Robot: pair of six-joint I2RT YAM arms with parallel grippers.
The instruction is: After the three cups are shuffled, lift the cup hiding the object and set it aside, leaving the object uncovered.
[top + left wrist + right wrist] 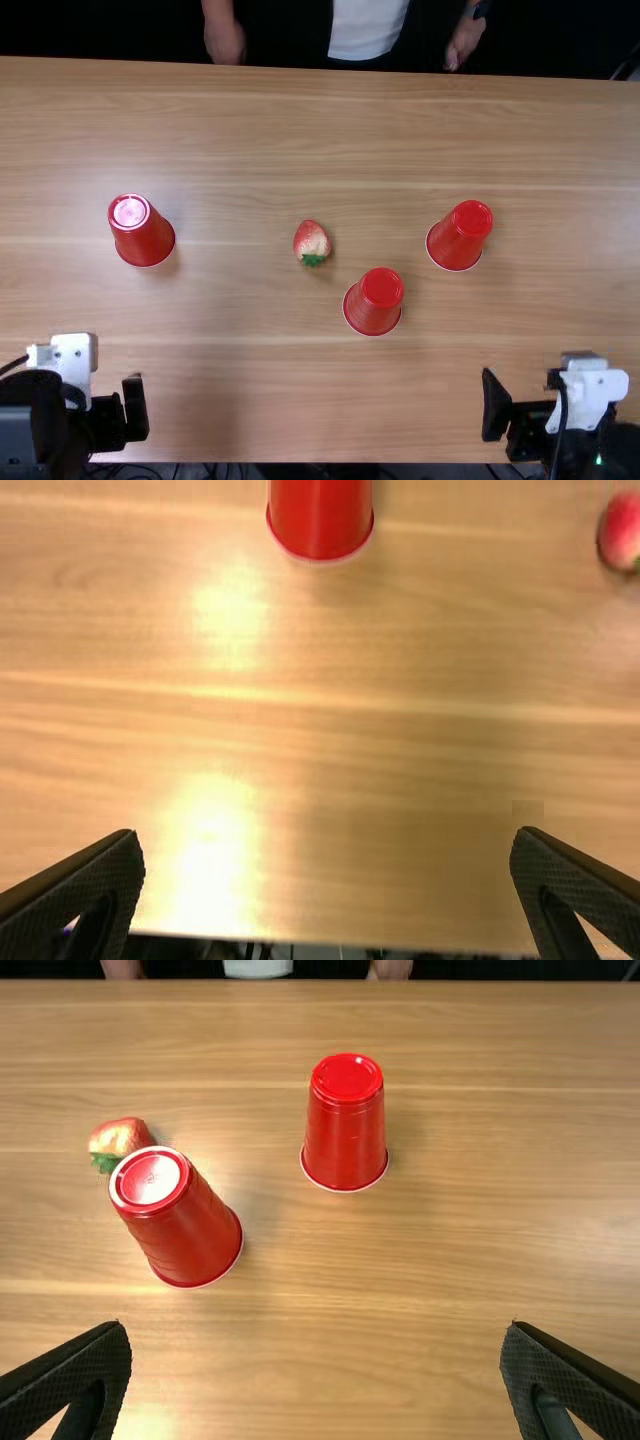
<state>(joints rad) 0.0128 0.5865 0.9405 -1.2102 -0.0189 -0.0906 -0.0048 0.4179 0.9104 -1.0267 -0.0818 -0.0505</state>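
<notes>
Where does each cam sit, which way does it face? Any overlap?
Top: above the near edge, looking steeply down and forward at left cup, middle cup, right cup, strawberry; left arm, right arm at bottom.
Left wrist: low over the table, facing the left cup; left hand open.
Right wrist: facing middle cup, right cup; right hand open.
Shared: strawberry, in both wrist views.

Smooth, sheeny wooden tabletop [320, 120]; left cup [141, 232], near cup [373, 300], right cup [460, 236] glossy red plastic; tool fingers [85, 880] textured matt black.
</notes>
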